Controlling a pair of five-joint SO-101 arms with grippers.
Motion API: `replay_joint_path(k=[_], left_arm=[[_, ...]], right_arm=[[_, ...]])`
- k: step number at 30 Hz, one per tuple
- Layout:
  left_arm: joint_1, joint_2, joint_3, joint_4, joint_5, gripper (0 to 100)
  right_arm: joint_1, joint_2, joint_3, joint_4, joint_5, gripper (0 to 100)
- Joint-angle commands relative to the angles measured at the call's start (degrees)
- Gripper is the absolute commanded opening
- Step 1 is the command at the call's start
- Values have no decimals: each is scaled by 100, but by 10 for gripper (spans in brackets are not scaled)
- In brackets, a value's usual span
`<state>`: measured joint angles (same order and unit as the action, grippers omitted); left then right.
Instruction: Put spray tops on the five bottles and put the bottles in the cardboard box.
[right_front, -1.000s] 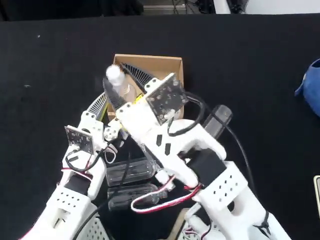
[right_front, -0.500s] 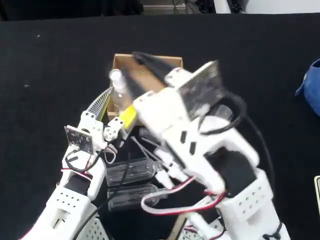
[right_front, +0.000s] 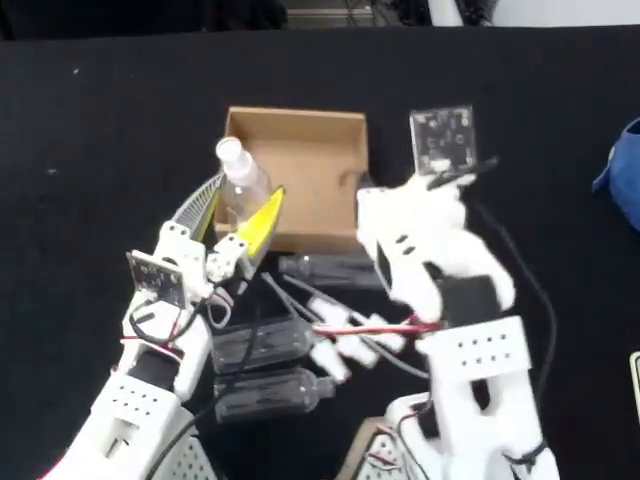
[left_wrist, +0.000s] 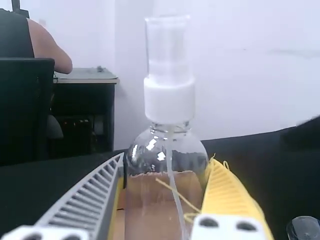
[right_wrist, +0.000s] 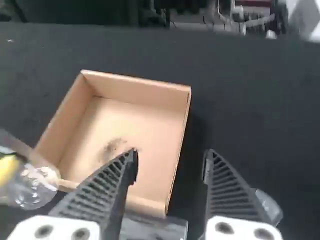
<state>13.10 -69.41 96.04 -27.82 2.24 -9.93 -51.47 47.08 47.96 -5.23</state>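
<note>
Left tool (left_wrist: 167, 165) was pinching a clear bottle (left_wrist: 167, 155) by its round body, one ribbed grey finger (left_wrist: 85, 200) and one yellow finger (left_wrist: 225, 195) pressed to either side. Right tool (right_wrist: 170, 155) was spread and empty, hanging by the right-hand wall of the cardboard box (right_wrist: 135, 85).

On the black surface (right_front: 500, 100) the box sat open and bare inside, just ahead of both tools. The bottle (right_front: 245, 185) was at the box's corner on the left tool's side; whether it hung over the wall or just outside could not be told. Its white spray top (left_wrist: 169, 95) was already seated on the neck, above the fingers, with a thin tube (left_wrist: 172, 200) running down inside.

The bottle looked empty, so probably very light, with thin smooth walls that could dent or slip. The wide body seemed the safest hold, gently squeezed; the spray top might pull loose.
</note>
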Motion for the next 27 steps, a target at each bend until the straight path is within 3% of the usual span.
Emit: replay_joint_path(k=[1, 6, 27], left_arm=[[-40, -105, 136, -123, 35, 30], [-40, -105, 136, -132, 35, 30], [-4, -105, 136, -141, 53, 30]], right_arm=[[176, 75, 435, -818, -105, 198], [255, 1112, 637, -1503, -149, 198], [316, 4136, -734, -1538, -105, 194]])
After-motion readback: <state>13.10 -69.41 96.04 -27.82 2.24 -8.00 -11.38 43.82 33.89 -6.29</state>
